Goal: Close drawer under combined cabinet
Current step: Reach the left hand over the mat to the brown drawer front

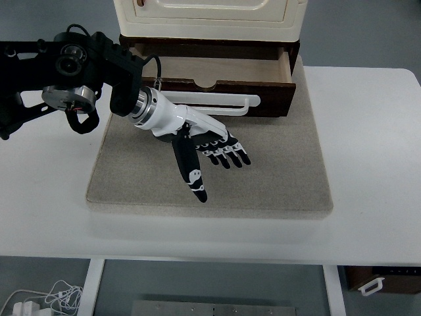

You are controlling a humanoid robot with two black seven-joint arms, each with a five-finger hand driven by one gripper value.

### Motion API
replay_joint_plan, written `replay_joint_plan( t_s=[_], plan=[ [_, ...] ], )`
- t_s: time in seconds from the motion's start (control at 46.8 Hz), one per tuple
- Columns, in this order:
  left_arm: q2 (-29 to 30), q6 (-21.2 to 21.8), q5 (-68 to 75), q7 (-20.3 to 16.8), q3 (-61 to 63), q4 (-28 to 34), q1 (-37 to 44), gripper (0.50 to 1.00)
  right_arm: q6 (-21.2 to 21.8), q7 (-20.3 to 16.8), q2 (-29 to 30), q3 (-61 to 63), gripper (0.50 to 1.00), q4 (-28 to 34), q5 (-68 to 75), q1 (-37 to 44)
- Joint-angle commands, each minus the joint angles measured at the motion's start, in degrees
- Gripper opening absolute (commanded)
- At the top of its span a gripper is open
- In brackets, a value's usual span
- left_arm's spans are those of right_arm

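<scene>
1. Biggest thing in my feed is the white table (368,217), filling most of the top view.
2. On it sits a grey-beige mat (276,178), roughly square, with everything else on top of it.
3. At the far edge of the mat is the cream combined cabinet (210,16); I only see its lower front, the rest is cut off by the top of the picture.
4. The left arm (59,72) comes in from the left edge, black links and joints with a cable looped over it, ending in a silver wrist.
5. Under the cabinet is the dark wood drawer (217,72), pulled out toward me, so the pale inside is showing and looks empty. Its front panel has a white bar handle (227,104) running along it.
6. The left hand (207,148) hangs over the mat just in front of the drawer front, fingers spread and pointing down-right, thumb sticking out toward me, holding nothing. The back of the hand is right by the handle; can't tell if it touches.
7. Bottom left, under the table, there's a tangle of white cables (39,299).
</scene>
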Motion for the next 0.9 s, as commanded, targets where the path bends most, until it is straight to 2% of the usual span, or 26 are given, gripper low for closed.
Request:
replay_joint_plan(
  t_s=[0.0,0.214,0.556,0.876],
  plan=[
    [-1.3,0.0,0.0,2.1,0.2,1.7,-0.1,1.0,0.0,0.0,0.0,0.0,0.952,0.0,0.0,0.0],
    [-4.0,-0.3,0.0,4.9,1.1,6.1,-0.2,1.0,0.0,0.0,0.0,-0.1,0.952,0.0,-0.1,0.0],
    [-5.3,-0.3,4.1,5.2,1.7,10.7,-0.3,0.999,0.0,0.0,0.0,0.0,0.952,0.0,0.0,0.0],
    [-8.9,-0.3,4.8,5.2,1.8,14.7,-1.0,0.999,-0.1,0.0,0.0,0.0,0.952,0.0,0.0,0.0]
  ],
)
